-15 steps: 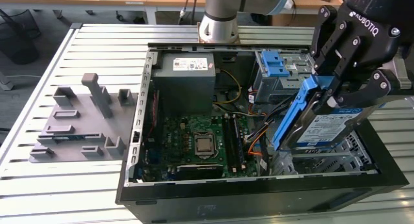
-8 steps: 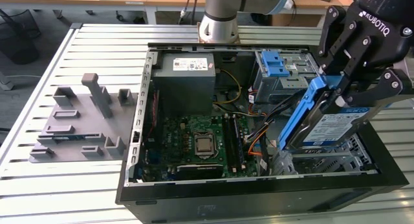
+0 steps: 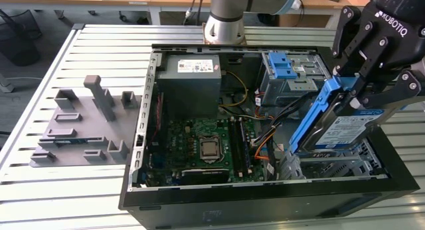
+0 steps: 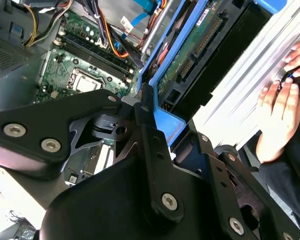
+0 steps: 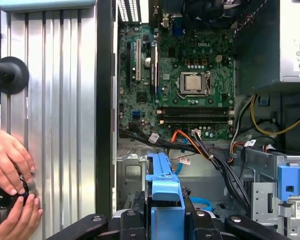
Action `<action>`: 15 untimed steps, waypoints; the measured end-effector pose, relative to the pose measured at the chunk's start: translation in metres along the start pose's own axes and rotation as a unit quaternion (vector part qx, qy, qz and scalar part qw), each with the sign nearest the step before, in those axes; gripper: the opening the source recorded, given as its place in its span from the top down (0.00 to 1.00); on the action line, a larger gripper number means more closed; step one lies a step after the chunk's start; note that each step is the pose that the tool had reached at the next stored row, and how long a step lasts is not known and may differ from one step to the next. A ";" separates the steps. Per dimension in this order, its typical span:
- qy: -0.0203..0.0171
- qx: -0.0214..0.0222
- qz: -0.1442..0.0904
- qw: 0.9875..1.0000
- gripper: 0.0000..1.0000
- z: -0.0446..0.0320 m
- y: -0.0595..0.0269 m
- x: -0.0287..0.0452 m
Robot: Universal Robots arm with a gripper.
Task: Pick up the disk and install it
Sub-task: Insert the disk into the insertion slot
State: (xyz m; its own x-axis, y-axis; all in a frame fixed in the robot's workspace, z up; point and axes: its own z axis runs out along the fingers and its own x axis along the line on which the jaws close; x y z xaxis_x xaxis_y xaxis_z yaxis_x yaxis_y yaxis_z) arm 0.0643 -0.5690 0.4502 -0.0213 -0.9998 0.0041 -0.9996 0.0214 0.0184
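Observation:
The disk (image 3: 344, 129), a silver hard drive with a white-and-blue label and a blue bracket (image 3: 311, 118), hangs on edge and tilted above the drive cage (image 3: 332, 166) at the exterior view's right of the open computer case (image 3: 265, 200). My gripper (image 3: 371, 93) is shut on its upper end. In the second wrist view the disk's green circuit-board underside (image 4: 197, 47) runs away from the black fingers (image 4: 146, 112). The blue bracket end (image 5: 165, 197) sits between the fingers in the first wrist view.
Inside the case lie the motherboard (image 3: 202, 143), a grey power supply box (image 3: 192, 75), cable bundles (image 3: 265, 125) and a blue latch piece (image 3: 282, 65). A grey fixture plate (image 3: 79, 128) lies on the slatted table. A person's hands (image 5: 10, 165) rest beside the case.

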 end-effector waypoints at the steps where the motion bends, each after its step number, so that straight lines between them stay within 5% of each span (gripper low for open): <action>1: 0.000 0.000 0.000 1.000 0.64 0.0002 -0.0015 -0.0003; 15: 0.000 0.000 0.007 1.000 0.64 0.0047 -0.0108 -0.0041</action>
State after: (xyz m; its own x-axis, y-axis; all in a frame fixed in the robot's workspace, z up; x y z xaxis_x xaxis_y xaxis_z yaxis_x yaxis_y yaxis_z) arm 0.0751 -0.5652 0.4453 -0.0348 -0.9994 0.0039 -0.9992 0.0348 0.0184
